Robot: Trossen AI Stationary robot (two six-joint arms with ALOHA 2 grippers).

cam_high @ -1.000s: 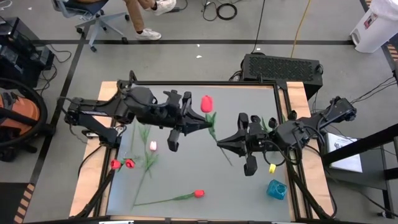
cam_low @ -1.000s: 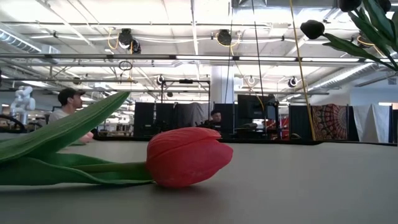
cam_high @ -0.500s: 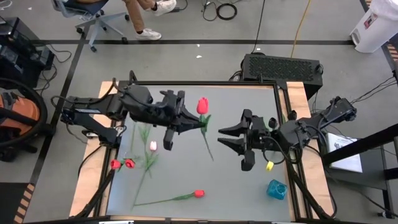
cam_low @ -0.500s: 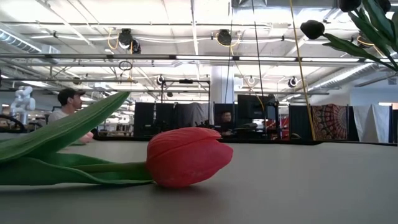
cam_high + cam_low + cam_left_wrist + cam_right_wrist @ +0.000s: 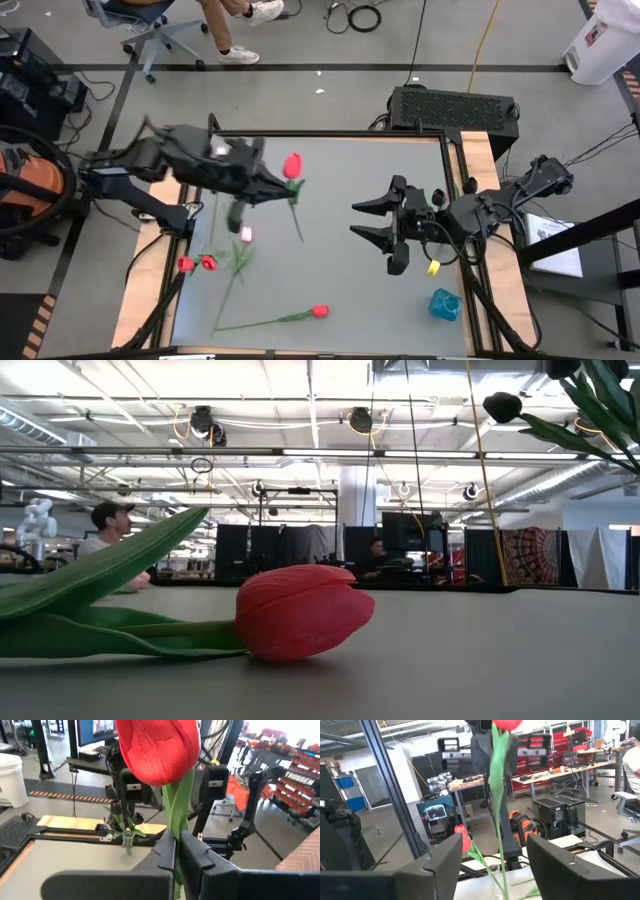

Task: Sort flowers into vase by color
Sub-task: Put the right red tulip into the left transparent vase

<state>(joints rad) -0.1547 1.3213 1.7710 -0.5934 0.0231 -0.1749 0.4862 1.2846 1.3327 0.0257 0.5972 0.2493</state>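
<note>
Left gripper (image 5: 283, 187) was clamped on a red tulip (image 5: 292, 166) stem upper-centre of frame; right gripper (image 5: 366, 218) sat half open, empty, centre-right.

From overhead we look straight down on the whole table (image 5: 400, 300) and both arms. At tabletop height we face the room, very close to a red tulip (image 5: 300, 612). Each wrist camera looks past its own fingers; both catch the lifted tulip (image 5: 157, 750).
</note>
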